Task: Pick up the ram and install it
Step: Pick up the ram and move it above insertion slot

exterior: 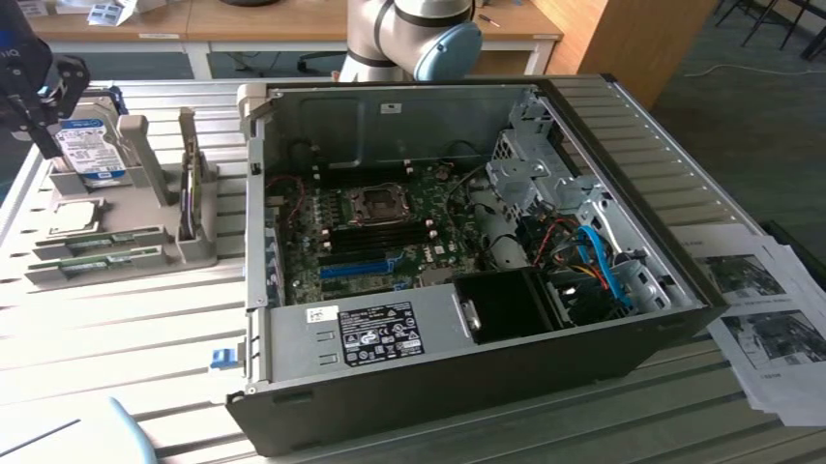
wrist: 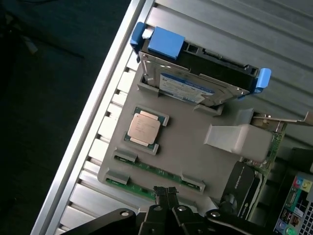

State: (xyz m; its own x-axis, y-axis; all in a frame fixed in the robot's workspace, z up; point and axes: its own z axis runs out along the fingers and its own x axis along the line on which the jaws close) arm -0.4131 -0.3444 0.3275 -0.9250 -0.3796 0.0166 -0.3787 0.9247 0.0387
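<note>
My claw is clenched, its two fingertips pressed together with nothing between them, and it hangs in the air above the near edge of the grey holder on the slatted metal table. The ram is not picked up: I see it standing on its long edge in its clips on that holder, almost directly beneath the claw's tips, a long thin green stick. A second green stick lies parallel just beside it, at the holder's rim and also close under the claw. Farther out from the claw on the same holder I see a square processor chip seated in its recess, and beyond that a silver hard drive with a blue-and-white label, standing tilted between blue tabs. To one side of the claw a dark expansion card stands on edge. In the exterior view the open computer case sits well apart from the claw, its motherboard exposed.
</note>
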